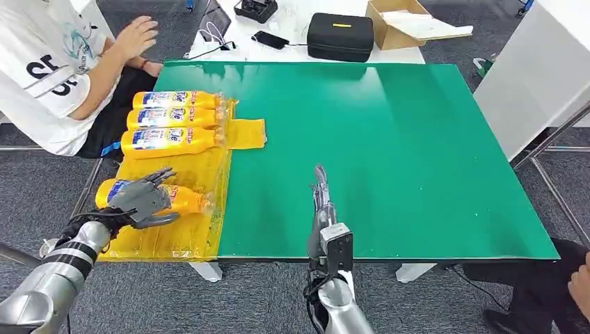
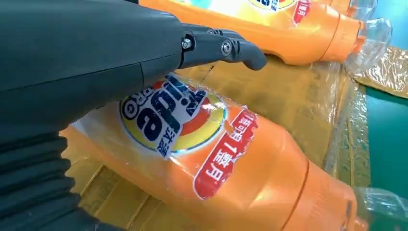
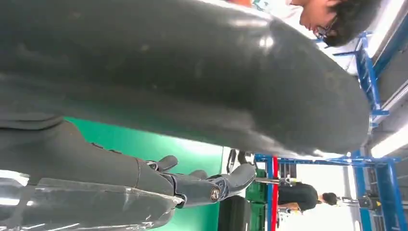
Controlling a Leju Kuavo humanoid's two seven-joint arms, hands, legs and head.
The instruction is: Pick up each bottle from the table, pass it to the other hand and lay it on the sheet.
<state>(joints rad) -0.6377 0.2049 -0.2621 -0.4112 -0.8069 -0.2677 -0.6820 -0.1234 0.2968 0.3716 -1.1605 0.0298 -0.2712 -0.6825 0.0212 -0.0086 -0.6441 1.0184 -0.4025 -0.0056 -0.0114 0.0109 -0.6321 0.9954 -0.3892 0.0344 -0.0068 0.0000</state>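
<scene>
I see my left hand lying over the nearest bottle, fingers draped across its body; whether it truly grips it, I cannot tell. That bottle lies on the yellow sheet at the green table's near left corner. Three more bottles lie side by side farther along the sheet. My right hand hovers over the near edge, fingers straight, holding nothing.

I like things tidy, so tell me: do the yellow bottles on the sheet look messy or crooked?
Mostly tidy. Three bottles lie side by side in a neat row on the yellow sheet. The fourth bottle lies apart from them, nearer the robot, under the left hand. The sheet is wrinkled, with one flap sticking out onto the green table. Nothing looks spilled.
</scene>
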